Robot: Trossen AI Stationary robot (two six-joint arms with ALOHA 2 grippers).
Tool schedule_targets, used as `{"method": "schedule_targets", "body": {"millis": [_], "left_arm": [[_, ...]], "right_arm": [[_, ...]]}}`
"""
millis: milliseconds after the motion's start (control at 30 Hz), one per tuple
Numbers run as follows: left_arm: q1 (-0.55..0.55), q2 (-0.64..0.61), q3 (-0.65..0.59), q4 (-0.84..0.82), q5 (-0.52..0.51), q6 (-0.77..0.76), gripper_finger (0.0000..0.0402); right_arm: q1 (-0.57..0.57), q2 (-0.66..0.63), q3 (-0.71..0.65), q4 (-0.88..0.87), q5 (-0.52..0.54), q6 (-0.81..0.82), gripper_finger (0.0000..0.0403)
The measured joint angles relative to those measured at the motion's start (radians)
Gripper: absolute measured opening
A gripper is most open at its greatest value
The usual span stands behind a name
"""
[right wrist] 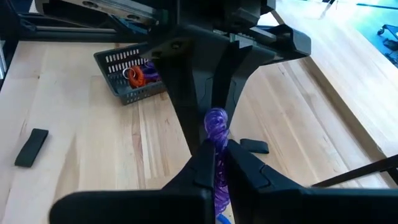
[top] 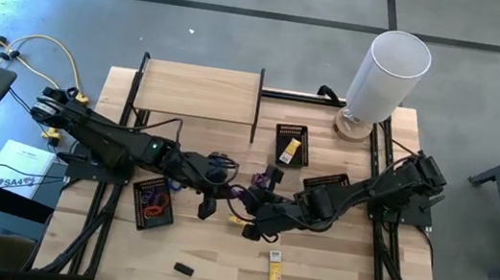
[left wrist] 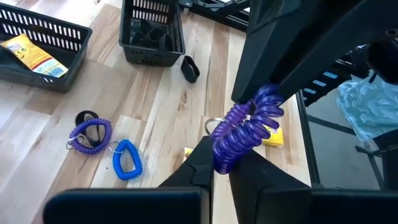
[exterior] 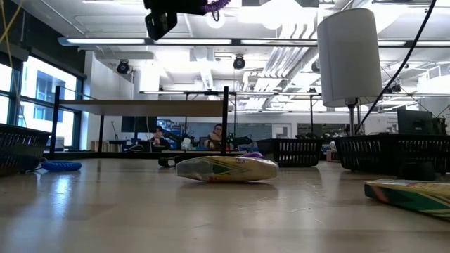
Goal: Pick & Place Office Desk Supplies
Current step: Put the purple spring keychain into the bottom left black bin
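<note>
Purple coiled loop [left wrist: 245,127] held up off the table near its middle, clamped at once by the left gripper [left wrist: 214,163] and the right gripper [right wrist: 217,152], both pinched on the same coil. Below on the wood, a second purple coil [left wrist: 91,134] and a blue coil [left wrist: 126,158] lying side by side, close but apart. Small black block [top: 182,268] resting near the front edge, well left of the yellow packet [top: 275,273]. Black mesh tray [top: 153,203] on the left holding red and purple loops; another mesh tray [top: 290,145] farther back with a yellow packet inside. Tall white cylinder [top: 386,73] upright at the far right corner.
</note>
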Motion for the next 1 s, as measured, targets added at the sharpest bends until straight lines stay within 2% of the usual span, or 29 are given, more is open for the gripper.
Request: {"method": "schedule_targets", "body": {"millis": [100,300,433,700,833,1000], "left_arm": [[0.000,0.000,0.000,0.000,0.000,0.001,0.0019],[-0.003,0.000,0.000,0.002,0.000,-0.008,0.0017],[-0.016,0.000,0.000,0.002,-0.002,-0.016,0.0017],[-0.041,0.000,0.000,-0.003,-0.003,-0.086,0.0013],[-0.062,0.000,0.000,-0.043,-0.009,-0.130,0.0012],[-0.114,-0.002,0.019,-0.180,-0.037,-0.135,0.0012]], "right_arm": [[0.000,0.000,0.000,0.000,-0.013,0.003,0.0011],[-0.014,0.000,0.000,-0.001,-0.138,0.095,0.0030],[-0.028,0.000,0.000,-0.001,-0.155,0.151,0.0090],[-0.013,-0.028,0.000,0.004,-0.146,0.229,0.0244],[0.002,-0.070,0.000,0.007,-0.150,0.262,0.0274],[0.040,-0.119,0.000,0.018,-0.125,0.273,0.0273]]}}
